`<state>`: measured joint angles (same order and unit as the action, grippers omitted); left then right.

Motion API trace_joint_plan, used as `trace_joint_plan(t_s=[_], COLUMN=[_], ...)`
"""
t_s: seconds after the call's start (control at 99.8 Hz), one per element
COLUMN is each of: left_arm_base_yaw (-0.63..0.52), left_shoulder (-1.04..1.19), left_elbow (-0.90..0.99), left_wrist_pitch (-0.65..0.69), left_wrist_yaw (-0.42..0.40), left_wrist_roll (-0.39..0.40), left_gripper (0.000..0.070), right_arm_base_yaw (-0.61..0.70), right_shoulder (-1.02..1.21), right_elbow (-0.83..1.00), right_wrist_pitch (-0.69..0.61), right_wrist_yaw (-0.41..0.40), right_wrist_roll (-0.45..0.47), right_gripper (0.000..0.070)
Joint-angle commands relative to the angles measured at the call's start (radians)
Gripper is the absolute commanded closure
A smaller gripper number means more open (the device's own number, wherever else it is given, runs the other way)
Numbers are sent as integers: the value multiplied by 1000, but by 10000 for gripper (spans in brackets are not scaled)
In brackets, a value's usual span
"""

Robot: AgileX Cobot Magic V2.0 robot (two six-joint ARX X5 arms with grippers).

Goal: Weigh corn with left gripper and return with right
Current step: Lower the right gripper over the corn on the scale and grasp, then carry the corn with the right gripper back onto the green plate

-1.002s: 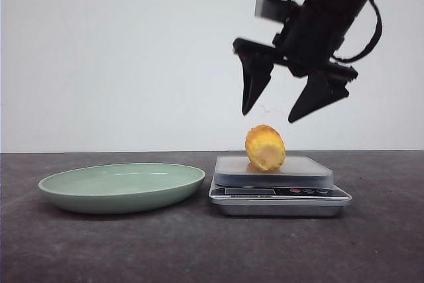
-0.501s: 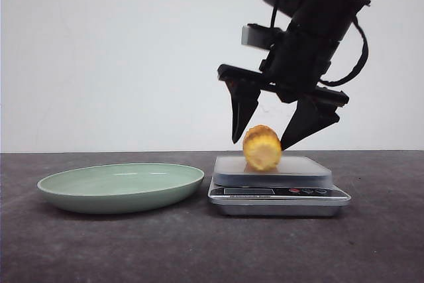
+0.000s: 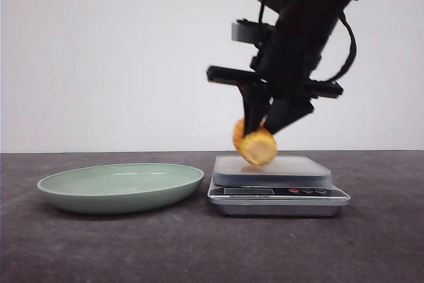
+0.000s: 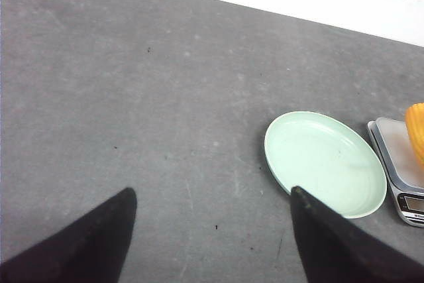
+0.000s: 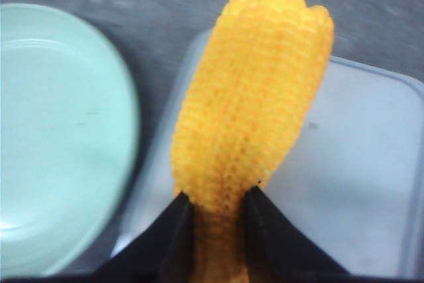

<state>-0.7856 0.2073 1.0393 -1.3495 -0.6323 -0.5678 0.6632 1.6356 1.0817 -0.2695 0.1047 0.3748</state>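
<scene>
The right gripper has its jaws closed tight on the corn, which sits between them, tilted, just above the scale. The left gripper has wide apart jaws holding nothing; the green dish lies beyond them.

1. Front view: even, bright light, washed-out white wall, soft shadow under the dish.
2. Corn slightly motion-blurred there.
3. Right wrist view: soft all over, dish rim at left smeared.
4. Left wrist view: sharp, flat light.
</scene>
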Motion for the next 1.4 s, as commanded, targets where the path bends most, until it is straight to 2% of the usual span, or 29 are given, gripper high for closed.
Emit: trace_joint_plan(t_s=[0.0,0.1,0.321,0.611,0.942,1.223,1.263,1.303,1.393], left_arm_base_yaw=[-6,-6,-6,-6,-6,-6,-6,-6,-6], left_shoulder=[-1,-1,-1,-1,-1,-1,-1,-1,-1], left_elbow=[10,10,10,10,10,10,10,10,10], left_wrist_pitch=[13,26,49,48,43,27,25,24,26], left_wrist_yaw=[-8,-15,-15,-14,-14,-14,-14,-14,-14], left_wrist_roll=[11,21,33,33,32,32,33,33,33], left_gripper=[265,265,265,266,265,265,265,265,265], right_arm_base_yaw=[37,72,155,219,245,254,254,254,257], right_shoulder=[-11,-10,17,155,317,383,384,384,384], right_elbow=[60,120,219,309,327,327,327,327,327], right_wrist_pitch=[31,40,84,114,112,80,77,77,91], right_wrist_yaw=[-8,-31,-21,-21,-10,4,10,17,28], right_wrist_roll=[7,9,34,67,138,142,142,143,142], right_gripper=[700,700,700,700,700,681,651,574,266])
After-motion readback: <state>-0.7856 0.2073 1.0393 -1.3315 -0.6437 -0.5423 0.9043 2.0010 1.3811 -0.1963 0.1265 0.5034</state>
